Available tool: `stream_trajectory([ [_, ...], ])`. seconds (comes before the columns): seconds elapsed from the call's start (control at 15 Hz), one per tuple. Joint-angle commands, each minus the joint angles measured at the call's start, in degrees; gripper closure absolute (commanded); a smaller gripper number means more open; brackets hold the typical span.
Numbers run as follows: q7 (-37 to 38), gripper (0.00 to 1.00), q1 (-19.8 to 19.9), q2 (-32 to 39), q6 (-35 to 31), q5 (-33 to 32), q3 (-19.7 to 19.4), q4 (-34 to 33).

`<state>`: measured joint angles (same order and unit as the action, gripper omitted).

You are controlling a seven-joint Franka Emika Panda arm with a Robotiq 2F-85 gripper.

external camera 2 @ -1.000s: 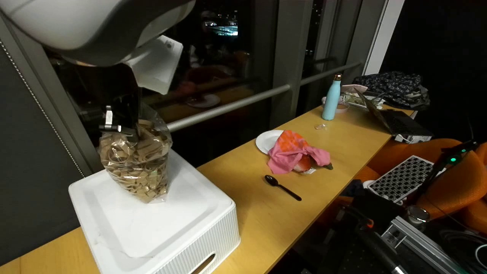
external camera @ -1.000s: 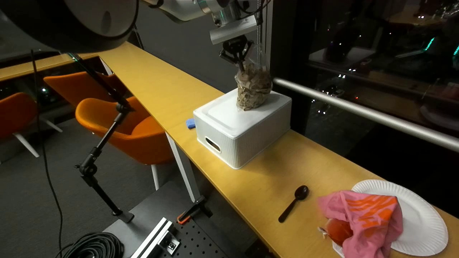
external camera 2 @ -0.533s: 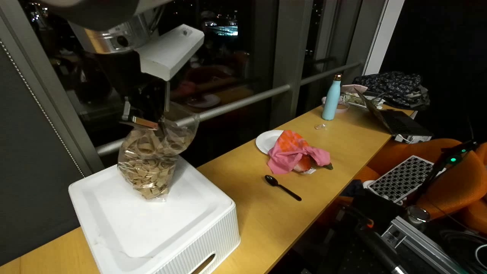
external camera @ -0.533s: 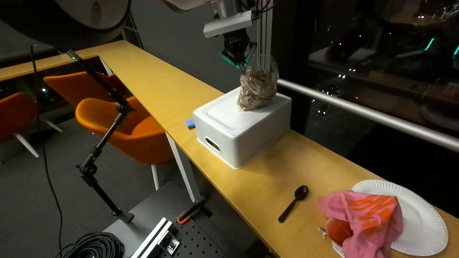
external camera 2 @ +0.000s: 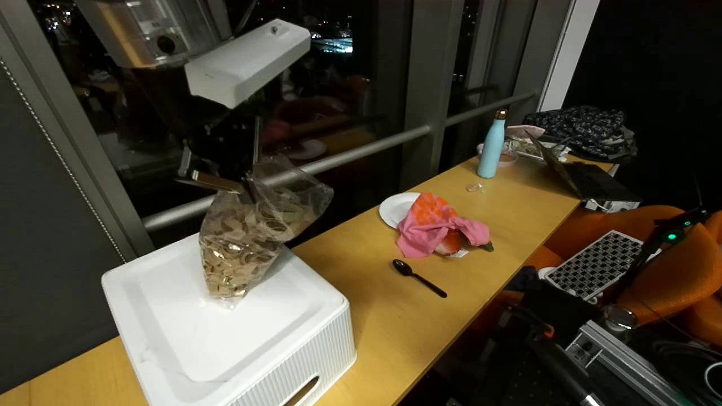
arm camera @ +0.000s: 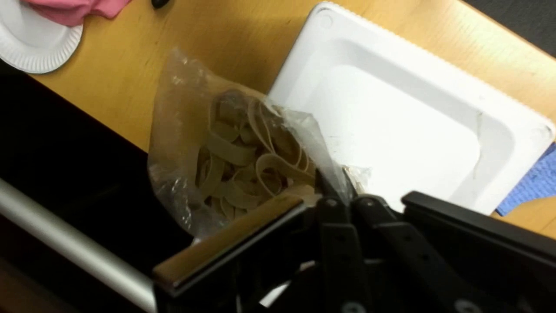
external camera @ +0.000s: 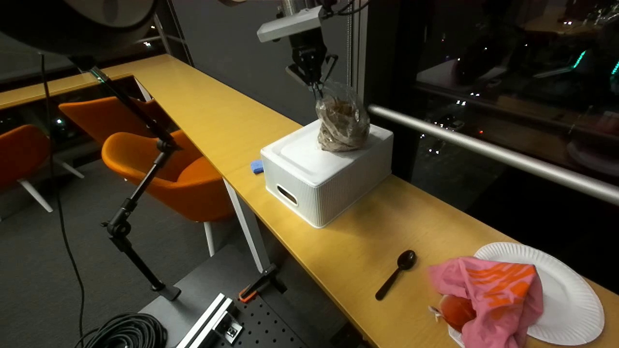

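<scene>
Your gripper [external camera: 317, 92] is clenched on the edge of a clear plastic bag [external camera 2: 240, 248], a fold of film pinched between the fingertips. Look at the wrist view: tan bands [arm camera: 241, 174] curl in loops inside the plastic, and the loose top flares out to one side of the jaws. You have the bag above the lid [external camera: 297, 162] of the white box [external camera: 355, 181], leaning, its lower end right down at the surface; whether it rests there, you can't tell. The box sits on the wooden table [external camera: 358, 251], a piece of blue fabric [arm camera: 532, 187] just beside it. Away from the bag on that same tabletop, a black spoon [external camera: 404, 263] lies flat, and past it you've got a pink cloth [external camera: 505, 290] with orange markings draped partly over a white plate [external camera: 573, 302], a round red-orange thing [external camera: 457, 313] peeking out from under it. Farther along in an exterior view, a light blue bottle [external camera 2: 492, 148] stands upright near a laptop [external camera 2: 598, 180] with its screen raised, while a metal rail [external camera: 498, 152] runs along the dark window [external camera 2: 350, 107] at the table's edge.
</scene>
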<state>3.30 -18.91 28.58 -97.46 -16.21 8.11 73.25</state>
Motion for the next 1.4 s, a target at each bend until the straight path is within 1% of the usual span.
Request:
stream_trajectory([
  [0.0, 2.38, 1.0, -0.95, -2.43, 2.29, 1.06, 0.68, 1.07],
  [0.67, 2.05, 1.0, -4.59, 0.77, 3.8, 1.34, 2.35, -2.77],
  [1.07, 0.98, 1.0, -6.7, 1.68, 5.78, 3.28, 3.9, -4.76],
  [1.33, 0.65, 1.0, -6.21, 2.95, 6.85, 4.35, 3.41, -6.09],
])
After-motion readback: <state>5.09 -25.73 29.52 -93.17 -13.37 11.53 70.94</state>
